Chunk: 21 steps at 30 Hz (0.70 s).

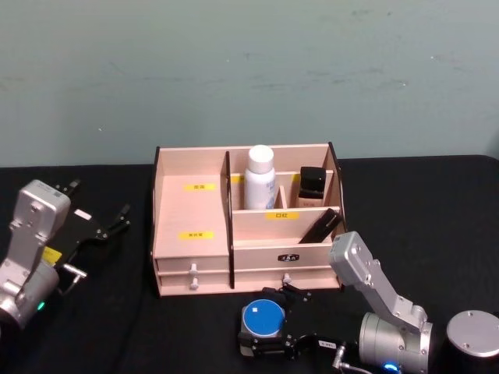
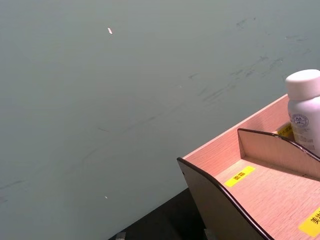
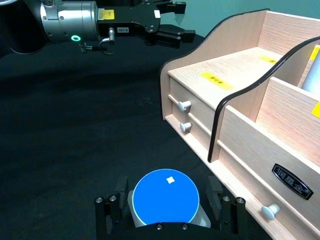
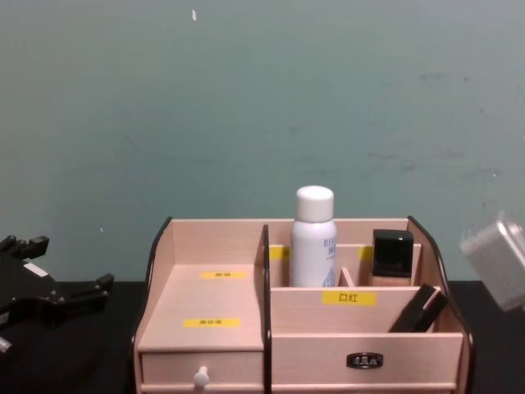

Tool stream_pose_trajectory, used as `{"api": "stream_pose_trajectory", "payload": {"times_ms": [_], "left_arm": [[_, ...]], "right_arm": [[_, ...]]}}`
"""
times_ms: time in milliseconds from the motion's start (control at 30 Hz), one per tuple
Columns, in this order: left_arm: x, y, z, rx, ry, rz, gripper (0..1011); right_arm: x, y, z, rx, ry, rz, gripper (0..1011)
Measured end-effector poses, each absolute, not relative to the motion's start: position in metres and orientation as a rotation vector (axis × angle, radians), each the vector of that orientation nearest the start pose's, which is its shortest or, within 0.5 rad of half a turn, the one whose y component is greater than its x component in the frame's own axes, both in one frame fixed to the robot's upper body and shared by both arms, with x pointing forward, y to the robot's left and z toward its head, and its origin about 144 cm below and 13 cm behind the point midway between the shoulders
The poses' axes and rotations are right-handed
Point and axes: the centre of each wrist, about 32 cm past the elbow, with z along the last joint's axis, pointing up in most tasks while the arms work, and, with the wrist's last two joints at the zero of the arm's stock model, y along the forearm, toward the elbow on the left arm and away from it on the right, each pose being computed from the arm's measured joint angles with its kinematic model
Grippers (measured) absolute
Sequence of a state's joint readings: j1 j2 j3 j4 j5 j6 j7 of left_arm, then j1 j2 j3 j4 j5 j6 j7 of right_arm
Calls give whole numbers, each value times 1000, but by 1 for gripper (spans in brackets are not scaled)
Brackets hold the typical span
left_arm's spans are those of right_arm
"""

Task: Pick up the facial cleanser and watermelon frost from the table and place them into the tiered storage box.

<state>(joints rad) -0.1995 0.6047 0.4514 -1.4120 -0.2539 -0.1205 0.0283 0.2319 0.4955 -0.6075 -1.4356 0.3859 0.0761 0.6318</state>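
The wide pale-wood tiered storage box (image 1: pixel 175 214), with dark curved side panels, yellow labels and two knobbed front drawers, is set mid-table on the black tabletop (image 1: pixel 117 312) against a plain teal wall (image 1: pixel 249 70). Its left stepped shelves are seen bare. In a rear compartment right of the centre divider a tall white bottle with a white cap (image 1: pixel 260 178) is stood upright. Beside it, one cell over, a small dark bottle with a black cap (image 1: pixel 313 184) is stood, and a slim black stick-shaped item (image 1: pixel 320 226) is leaned at a tilt in the front right compartment. The right gripper (image 3: pixel 167 222) is held low just in front of the drawers. Its fingers are open on both sides of a round blue-topped white container (image 3: pixel 165 197), which is kept clear of the box front (whether it rests on the table or is raised cannot be told — nor which of the two named products it is). The left gripper (image 3: pixel 186 20) is held well off to the box's left, above the table, with its fingers spread apart and nothing between them.
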Motion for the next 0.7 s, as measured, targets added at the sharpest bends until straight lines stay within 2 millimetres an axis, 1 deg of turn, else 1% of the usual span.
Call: {"api": "stream_pose_trajectory", "payload": {"times_ms": [500, 633, 667, 700], "left_arm": [[489, 310, 1140, 304, -285, 1248, 1010], [489, 310, 1140, 304, -285, 1248, 1010], [489, 310, 1140, 304, -285, 1248, 1010], [489, 310, 1140, 304, -285, 1248, 1010]], "right_arm": [[478, -227, 1122, -300, 103, -466, 1003], [478, -227, 1122, -300, 102, -466, 942], [478, -227, 1122, -299, 102, -466, 903], [478, -227, 1122, -299, 102, -466, 888]]}}
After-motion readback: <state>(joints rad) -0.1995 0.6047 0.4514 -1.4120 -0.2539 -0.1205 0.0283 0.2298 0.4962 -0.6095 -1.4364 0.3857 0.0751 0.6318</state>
